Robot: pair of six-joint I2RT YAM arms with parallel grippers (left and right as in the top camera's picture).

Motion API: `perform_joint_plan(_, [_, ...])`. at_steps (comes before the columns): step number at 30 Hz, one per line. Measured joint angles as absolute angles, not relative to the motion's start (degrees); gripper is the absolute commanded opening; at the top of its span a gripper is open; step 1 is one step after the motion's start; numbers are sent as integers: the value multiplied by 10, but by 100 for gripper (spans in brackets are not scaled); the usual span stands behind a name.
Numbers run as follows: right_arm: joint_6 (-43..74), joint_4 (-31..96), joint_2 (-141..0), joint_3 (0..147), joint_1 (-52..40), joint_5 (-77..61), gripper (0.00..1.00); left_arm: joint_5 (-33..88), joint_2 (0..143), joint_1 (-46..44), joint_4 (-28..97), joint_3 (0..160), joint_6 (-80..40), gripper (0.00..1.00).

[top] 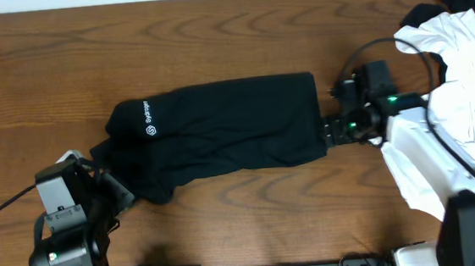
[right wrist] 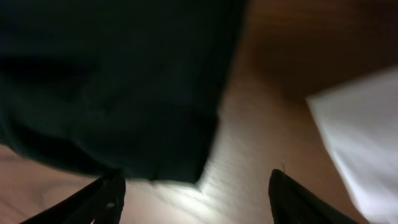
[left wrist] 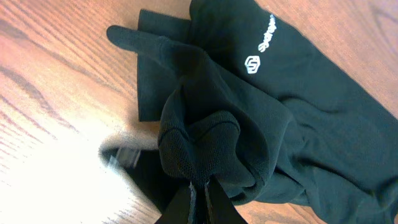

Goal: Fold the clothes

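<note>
1. Two fingers of the left gripper [left wrist: 199, 190] press together, pinching a bunched fold of the black shirt [top: 228, 125].
2. That shirt lies across the wooden table [top: 213, 33] (white logo [left wrist: 252, 64] upward).
3. The right gripper [right wrist: 196, 182], jaws spread, sits at its right edge.
4. White garments [top: 460, 47] lie beyond.

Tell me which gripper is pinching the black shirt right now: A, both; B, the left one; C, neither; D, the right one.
B: the left gripper is shut on a bunch of the black shirt, while the right gripper is open beside the shirt's edge, holding nothing.
</note>
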State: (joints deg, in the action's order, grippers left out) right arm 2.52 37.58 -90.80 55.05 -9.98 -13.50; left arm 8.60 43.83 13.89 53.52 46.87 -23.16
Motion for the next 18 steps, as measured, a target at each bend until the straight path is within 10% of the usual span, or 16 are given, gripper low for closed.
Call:
perform_joint_plan(7, [34,297,-986,548,-152,-141,66,86,459,139,538,469,-238,6])
perform_joint_plan(12, [65,269,-1025,551,-161,-119,1,86,461,139,538,469,-238,6])
perform_joint_plan(18, [89,276,-1031,555,-160,-116,1,86,462,139,538,469,-238,6])
